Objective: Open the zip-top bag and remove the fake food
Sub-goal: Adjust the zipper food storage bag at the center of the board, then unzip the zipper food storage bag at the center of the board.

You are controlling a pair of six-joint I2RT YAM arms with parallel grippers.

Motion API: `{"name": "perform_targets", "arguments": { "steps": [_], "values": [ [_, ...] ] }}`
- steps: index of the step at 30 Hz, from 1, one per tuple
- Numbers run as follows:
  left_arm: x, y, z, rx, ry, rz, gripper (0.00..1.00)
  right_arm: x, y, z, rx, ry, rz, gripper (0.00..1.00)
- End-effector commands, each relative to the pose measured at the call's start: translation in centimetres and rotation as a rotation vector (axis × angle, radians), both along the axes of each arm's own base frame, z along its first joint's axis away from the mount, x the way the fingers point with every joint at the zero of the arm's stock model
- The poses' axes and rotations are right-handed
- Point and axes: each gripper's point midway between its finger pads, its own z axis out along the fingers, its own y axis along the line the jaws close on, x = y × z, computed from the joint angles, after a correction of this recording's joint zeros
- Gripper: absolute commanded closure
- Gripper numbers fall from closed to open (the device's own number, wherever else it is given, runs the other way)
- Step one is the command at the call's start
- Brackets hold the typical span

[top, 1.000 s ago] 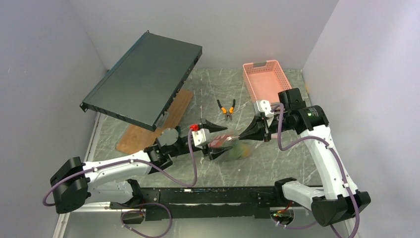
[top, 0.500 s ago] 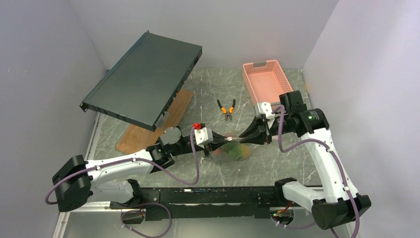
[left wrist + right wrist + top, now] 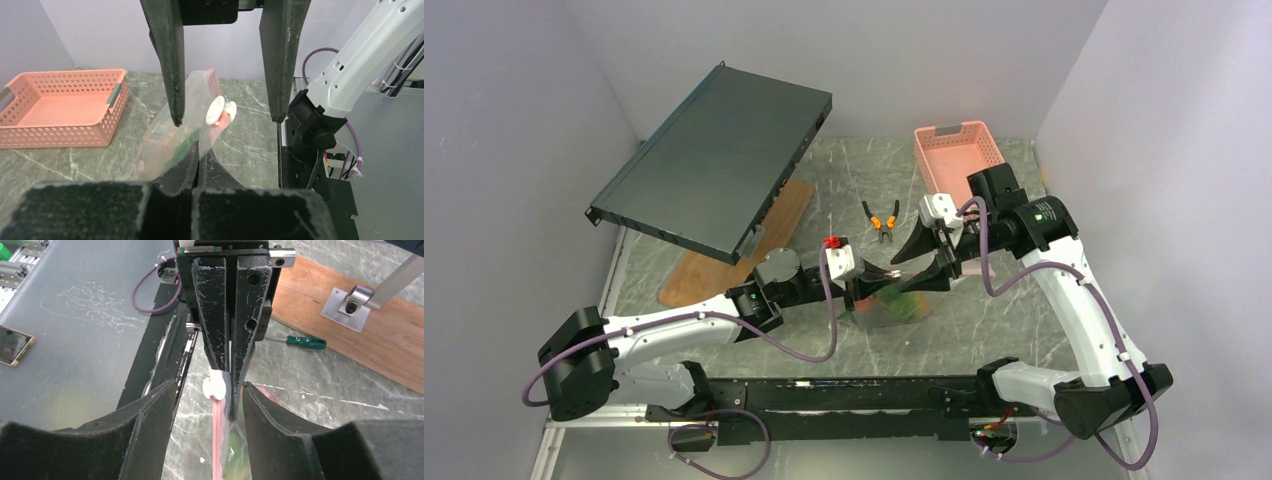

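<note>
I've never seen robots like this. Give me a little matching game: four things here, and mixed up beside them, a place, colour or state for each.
Things:
1. right gripper
2. pliers
3. left gripper
4. pink basket

Descriptions:
A. shut on the zip-top bag
B. at the far right of the table
C. open
D. orange handles

Pairs: 1-C, 2-D, 3-A, 4-B

Both sides of the bag (image 3: 889, 303) are blocked: the left gripper (image 3: 872, 283) pinches its rim, and the right gripper (image 3: 921, 264) straddles its zip with fingers spread. Behind it lie pliers (image 3: 883, 220), and beyond them to the right a basket (image 3: 959, 160). Behind and to its left a tilted dark panel (image 3: 714, 160) overhangs. In front of it the tabletop (image 3: 924, 345) is free.
</note>
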Motion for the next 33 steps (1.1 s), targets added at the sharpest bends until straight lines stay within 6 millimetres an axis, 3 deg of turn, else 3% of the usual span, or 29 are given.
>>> {"name": "perform_targets", "arguments": {
  "steps": [1, 9, 18, 33],
  "values": [
    [0.1, -0.3, 2.8, -0.068, -0.015, -0.001, 1.0, 0.1, 0.4, 0.6, -0.005, -0.02, 0.002, 0.49],
    [0.3, -0.1, 2.8, -0.064, -0.018, 0.011, 1.0, 0.4, 0.4, 0.6, -0.012, -0.018, -0.019, 0.72],
    [-0.4, 1.6, 3.5, -0.118, -0.036, 0.028, 1.0, 1.4, 0.2, -0.2, -0.041, -0.025, -0.077, 0.99],
    [-0.3, 3.8, 3.3, -0.125, -0.056, 0.093, 1.0, 2.1, -0.7, -1.0, -0.045, -0.024, -0.147, 1.0]
  ]
}}
